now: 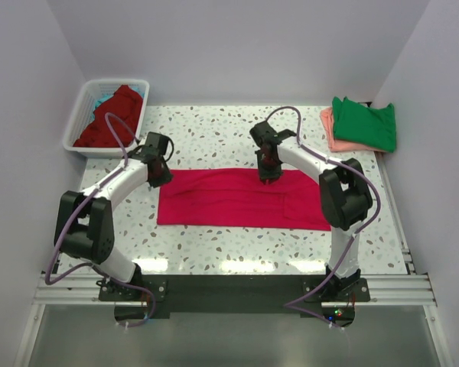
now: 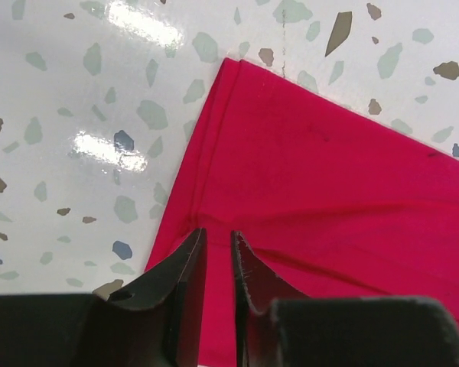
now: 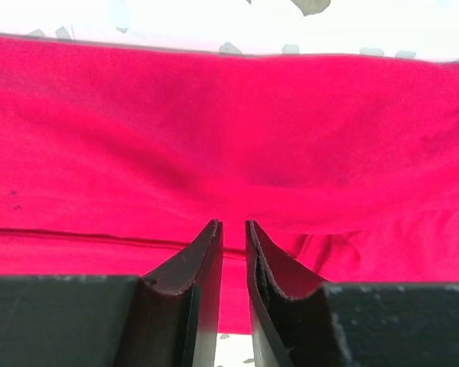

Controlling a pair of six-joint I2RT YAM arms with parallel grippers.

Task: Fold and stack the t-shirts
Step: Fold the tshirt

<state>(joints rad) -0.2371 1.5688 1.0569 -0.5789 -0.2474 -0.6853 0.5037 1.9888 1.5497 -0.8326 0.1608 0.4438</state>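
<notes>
A bright crimson-pink t-shirt [image 1: 241, 199] lies flat on the speckled table [image 1: 214, 138], folded into a long band. My left gripper [image 1: 159, 177] hovers over the band's far left corner. In the left wrist view, that gripper [image 2: 218, 232] is open by a narrow gap, with only the shirt [image 2: 329, 176] below it. My right gripper [image 1: 268, 174] is at the middle of the band's far edge. Its jaws [image 3: 232, 223] are also slightly open, with nothing between them, above the cloth [image 3: 229, 130]. A green t-shirt [image 1: 365, 122] lies folded on a salmon-pink one [image 1: 330, 134] at the far right.
A white slatted basket [image 1: 84, 115] stands at the far left corner, holding a dark red t-shirt [image 1: 111, 118] and a bit of teal cloth [image 1: 101, 100]. White walls close in the table on three sides. The arm bases sit at the near edge.
</notes>
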